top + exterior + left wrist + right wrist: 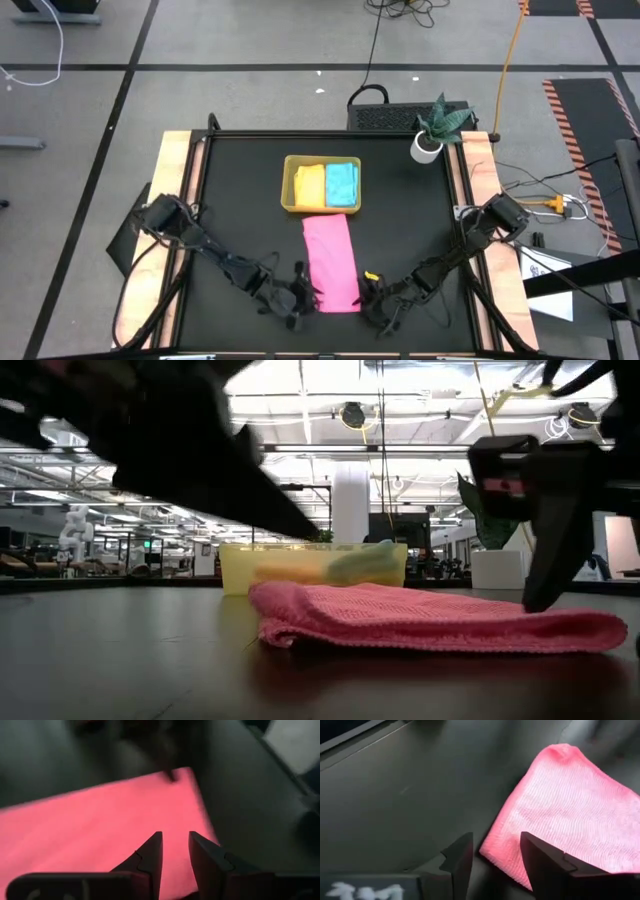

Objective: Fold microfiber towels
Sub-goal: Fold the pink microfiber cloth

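Black tabletop [240,200] holds pink towel [331,262], folded into a long strip.

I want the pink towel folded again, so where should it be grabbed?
Probably the near short edge of the pink towel, at its two corners. It lies flat as a long strip running away toward the tray, so coming in low from the near side lets the end lift over.

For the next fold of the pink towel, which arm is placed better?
Probably the right. Its claw stands open at the corner of the pink towel, nothing held. The left claw hovers over the cloth's middle, fingers apart.
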Motion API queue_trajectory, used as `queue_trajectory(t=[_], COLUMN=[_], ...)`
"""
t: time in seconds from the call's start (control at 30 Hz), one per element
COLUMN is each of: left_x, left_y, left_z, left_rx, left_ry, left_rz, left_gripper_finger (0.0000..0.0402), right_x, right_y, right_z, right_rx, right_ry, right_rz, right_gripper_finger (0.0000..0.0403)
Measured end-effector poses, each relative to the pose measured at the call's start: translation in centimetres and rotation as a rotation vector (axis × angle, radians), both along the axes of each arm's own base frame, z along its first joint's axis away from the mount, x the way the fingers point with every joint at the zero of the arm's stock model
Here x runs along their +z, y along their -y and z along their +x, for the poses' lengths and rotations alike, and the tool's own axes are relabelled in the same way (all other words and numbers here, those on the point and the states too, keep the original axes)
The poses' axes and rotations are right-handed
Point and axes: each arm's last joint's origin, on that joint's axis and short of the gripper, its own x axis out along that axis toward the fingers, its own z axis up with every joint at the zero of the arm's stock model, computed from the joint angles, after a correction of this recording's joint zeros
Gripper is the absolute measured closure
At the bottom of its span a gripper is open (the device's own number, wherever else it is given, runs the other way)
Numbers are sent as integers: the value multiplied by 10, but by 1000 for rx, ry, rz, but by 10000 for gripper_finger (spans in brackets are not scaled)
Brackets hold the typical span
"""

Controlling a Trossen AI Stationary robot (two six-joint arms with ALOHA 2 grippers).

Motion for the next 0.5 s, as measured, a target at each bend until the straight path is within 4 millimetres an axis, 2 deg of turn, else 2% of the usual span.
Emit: queue_trajectory(t=[0.1,0.23,0.37,0.43,0.5], left_x=[3,7,9,4,0], left_y=[14,27,32,33,33], left_z=[9,20,26,26,26], left_rx=[-85,-135,-182,-188,-182], left_ry=[-22,-5,-4,-15,-15], left_rz=[70,92,85,100,114], left_gripper_finger=[305,295,255,229,203], right_x=[-2,-3,-3,-2,1], right_y=[5,7,8,6,6], right_z=[4,5,4,3,2], right_rx=[-17,-19,-50,-76,-113], right_ry=[-12,-15,-30,-34,-37], right_rz=[-4,-12,0,29,72], right_gripper_finger=[250,304,382,394,389])
